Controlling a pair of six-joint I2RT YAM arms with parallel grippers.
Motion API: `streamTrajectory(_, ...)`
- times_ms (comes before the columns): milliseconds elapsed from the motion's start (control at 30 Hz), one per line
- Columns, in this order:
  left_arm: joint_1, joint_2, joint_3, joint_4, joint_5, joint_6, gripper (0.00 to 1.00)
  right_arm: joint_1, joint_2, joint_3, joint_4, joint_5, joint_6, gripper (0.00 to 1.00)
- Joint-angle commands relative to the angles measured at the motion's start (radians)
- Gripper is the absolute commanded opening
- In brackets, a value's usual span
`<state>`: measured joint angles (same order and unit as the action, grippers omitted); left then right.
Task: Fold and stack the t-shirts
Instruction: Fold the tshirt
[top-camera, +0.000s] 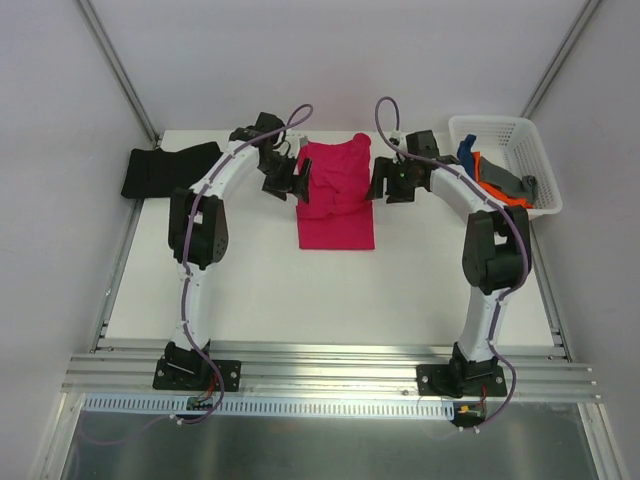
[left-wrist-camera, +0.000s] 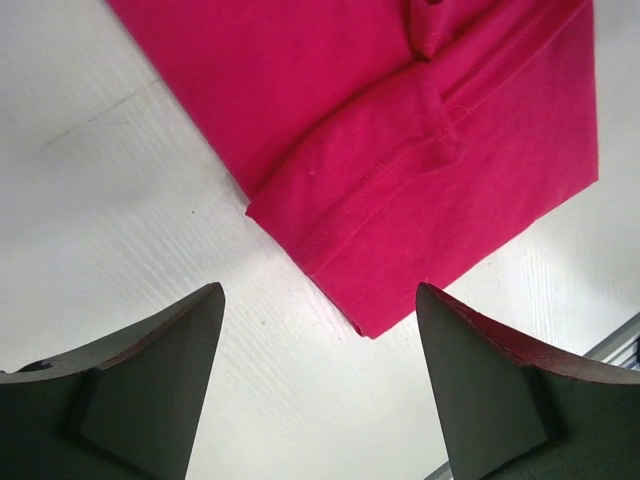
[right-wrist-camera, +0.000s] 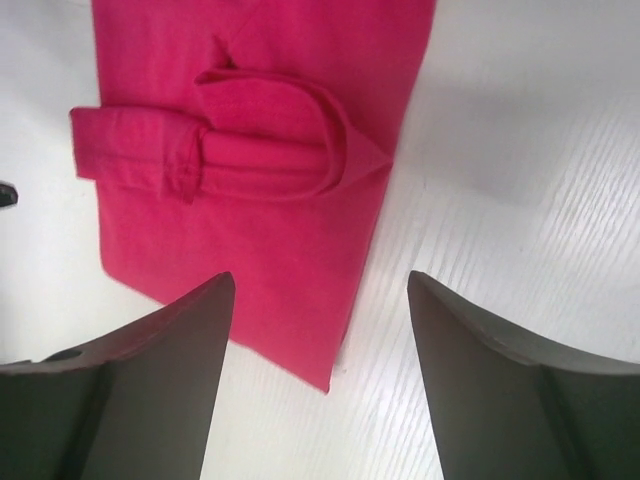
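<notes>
The crimson-pink t-shirt (top-camera: 335, 195) lies partly folded as a long strip at the back middle of the table, sleeves turned in. My left gripper (top-camera: 298, 182) is open and empty at the shirt's left edge; its wrist view shows a folded sleeve and corner of the shirt (left-wrist-camera: 400, 150) just beyond the jaws. My right gripper (top-camera: 385, 183) is open and empty at the shirt's right edge; its view shows the shirt (right-wrist-camera: 250, 150) with its rolled sleeve fold. A black t-shirt (top-camera: 165, 170) lies at the back left. Blue, orange and grey shirts (top-camera: 495, 175) sit in the basket.
The white lattice basket (top-camera: 525, 140) stands at the back right corner. The table's back edge meets the walls just behind the shirts. An aluminium rail (top-camera: 330, 375) runs along the near edge by the arm bases.
</notes>
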<state>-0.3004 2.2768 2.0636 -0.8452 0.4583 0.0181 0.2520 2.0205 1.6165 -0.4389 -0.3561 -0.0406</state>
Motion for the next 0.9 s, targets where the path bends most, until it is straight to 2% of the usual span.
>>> streamTrajectory(0, -0.014, -0.131, 0.004, 0.001, -0.009, -0.009, 0.77, -0.005, -0.156, -0.065, 0.026, -0.052, 0.037, 0.72)
streamTrajectory(33, -0.019, -0.137, -0.008, 0.001, 0.0, -0.012, 0.76, 0.0, -0.166, -0.081, 0.046, -0.078, 0.091, 0.67)
streamTrajectory(100, -0.035, -0.161, -0.023, 0.0, 0.032, -0.017, 0.72, 0.015, -0.161, -0.112, 0.072, -0.124, 0.123, 0.65)
streamTrajectory(400, -0.071, -0.103, -0.083, 0.001, 0.22, -0.06, 0.63, 0.105, -0.03, -0.073, 0.1, -0.164, 0.185, 0.66)
streamTrajectory(867, -0.088, -0.054, -0.111, 0.005, 0.266, -0.09, 0.61, 0.119, 0.168, 0.101, 0.097, -0.116, 0.171, 0.66)
